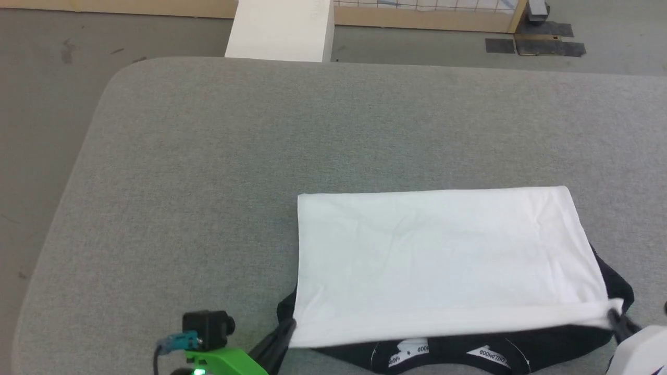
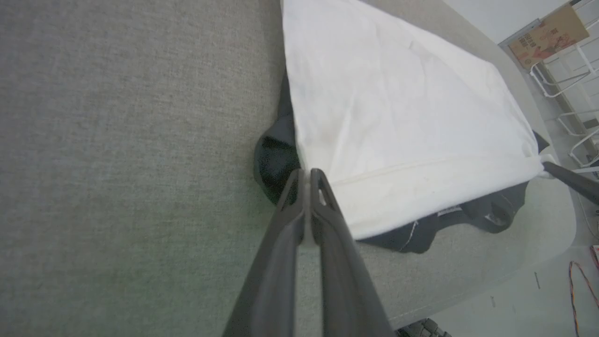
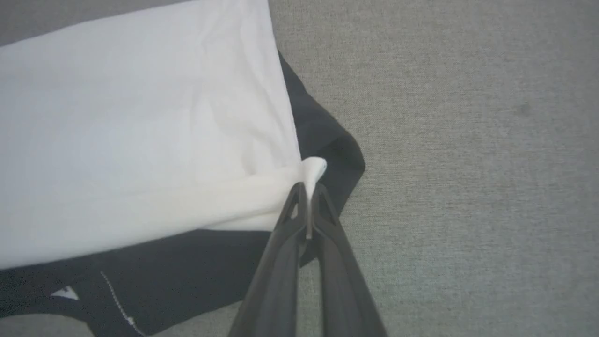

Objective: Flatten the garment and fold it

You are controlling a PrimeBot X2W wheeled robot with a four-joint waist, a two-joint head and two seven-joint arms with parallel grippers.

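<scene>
**Left gripper**: the 2 fingers are pressed together on the near-left corner of the garment. A sliver of white hem is pinched between the tips.

**Right gripper**: closed in the same way on the near-right corner of that hem. A small tuft of white cloth stands out past the tips.

**Hem:** it runs taut and nearly straight from 1 grip point to the other.

**Neckline**: black, with a white lettered band. It lies flat nearest the robot, partly under the hem and showing just in front of it. Black fabric also shows beside each gripper at the 2 corners.

**White body:** doubled over toward the robot as 1 rectangular panel. It lies flat with light creases, and its far edge is a straight fold.

**Position:** the garment sits on the near, right-of-centre part of the grey table.

**Beyond the table:** a white block stands on the floor past the far edge.
</scene>
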